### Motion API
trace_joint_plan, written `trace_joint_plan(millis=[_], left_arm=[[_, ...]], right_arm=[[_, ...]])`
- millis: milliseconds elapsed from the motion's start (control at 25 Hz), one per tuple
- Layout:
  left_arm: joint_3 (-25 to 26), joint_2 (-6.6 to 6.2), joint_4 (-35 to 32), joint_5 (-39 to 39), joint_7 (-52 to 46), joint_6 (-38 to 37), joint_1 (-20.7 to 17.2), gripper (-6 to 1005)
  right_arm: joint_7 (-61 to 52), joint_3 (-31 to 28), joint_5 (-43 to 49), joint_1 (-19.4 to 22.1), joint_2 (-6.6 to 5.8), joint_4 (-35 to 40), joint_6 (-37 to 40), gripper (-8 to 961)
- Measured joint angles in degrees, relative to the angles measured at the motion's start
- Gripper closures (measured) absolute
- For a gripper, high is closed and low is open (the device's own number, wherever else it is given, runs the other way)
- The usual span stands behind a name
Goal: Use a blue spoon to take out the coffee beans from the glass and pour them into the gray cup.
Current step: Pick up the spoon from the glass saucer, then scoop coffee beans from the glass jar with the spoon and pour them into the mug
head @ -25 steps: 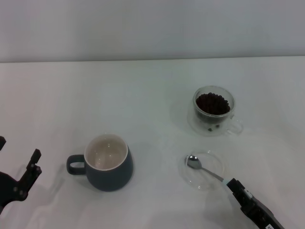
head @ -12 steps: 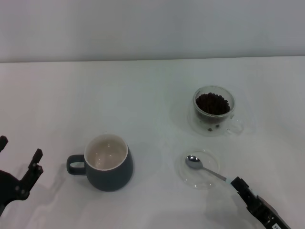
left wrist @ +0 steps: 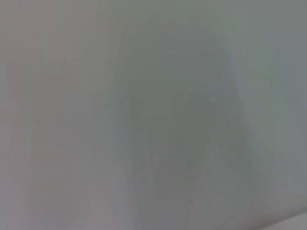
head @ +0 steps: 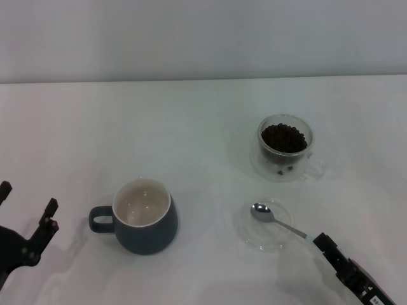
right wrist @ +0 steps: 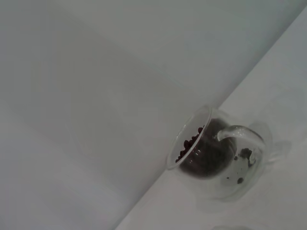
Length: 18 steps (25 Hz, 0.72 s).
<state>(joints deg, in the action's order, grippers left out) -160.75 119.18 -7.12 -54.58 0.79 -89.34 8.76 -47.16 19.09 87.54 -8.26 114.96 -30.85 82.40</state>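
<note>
The right gripper [head: 316,239] sits at the spoon's [head: 275,219] handle end, apparently clamped on it, low at the near right, its arm reaching in from that corner. The spoon bowl rests over a clear dish [head: 264,236]. The grip looks far back, so the spoon could pivot or drag the dish. The glass [head: 285,147] of beans [head: 284,138] stands beyond; the gray cup [head: 144,216] is well left. The left gripper [head: 25,219] waits spread apart, far left.
</note>
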Motion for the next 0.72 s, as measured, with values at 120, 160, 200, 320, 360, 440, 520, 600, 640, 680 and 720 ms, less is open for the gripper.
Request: trace_joint_plan(millis=[120,160,200,320,360,440,520,600,640,680,720], left_arm=[[0.0,0.04,-0.1,0.0,0.0,1.1,0.5,238],[0.0,0.06,-0.1,0.0,0.0,1.3,0.6,238],[0.0,0.07,-0.1,0.0,0.0,1.3,0.6,238],[0.0,0.1,-0.2,0.0,0.0,1.5,0.7,237],[0.0,0.11,-0.3,-0.4,0.0,1.8,0.7,237],[0.0,0.11,-0.3,-0.6,-0.1,1.9,0.6,238],[0.0,0.1,-0.2,-1.3,-0.7,1.9,0.6,239],[0.0,0.07,0.0,-2.0,-1.7,1.9,0.6,241],[0.0,0.06,0.0,-2.2,-1.9,1.9,0.6,242],[0.0,0.03,0.0,-2.6,-2.1,1.9,0.6,242],[0.0,0.01,0.0,-2.8,-2.1,1.9,0.6,242]], right_arm=[[-1.3,0.8,0.0,0.0,0.0,1.0,0.5,799],[-1.5,0.9,0.0,0.0,0.0,1.2,0.7,799],[-1.8,1.0,0.0,0.0,0.0,1.4,0.9,799],[-2.9,1.8,0.0,0.0,-0.02,2.5,2.5,799],[-4.1,2.6,0.0,-0.1,-0.06,3.8,4.3,799],[-4.5,2.9,0.0,-0.4,-0.08,4.3,5.1,799],[-4.9,3.5,0.0,-1.1,-0.1,4.9,6.4,799],[-5.2,3.8,0.0,-1.9,-0.13,5.7,7.1,798],[-5.5,3.9,0.0,-2.2,-0.14,6.4,7.2,798],[-6.1,3.9,0.0,-2.5,-0.16,7.1,7.3,798],[-6.9,3.9,0.0,-2.8,-0.16,8.1,7.5,798]])
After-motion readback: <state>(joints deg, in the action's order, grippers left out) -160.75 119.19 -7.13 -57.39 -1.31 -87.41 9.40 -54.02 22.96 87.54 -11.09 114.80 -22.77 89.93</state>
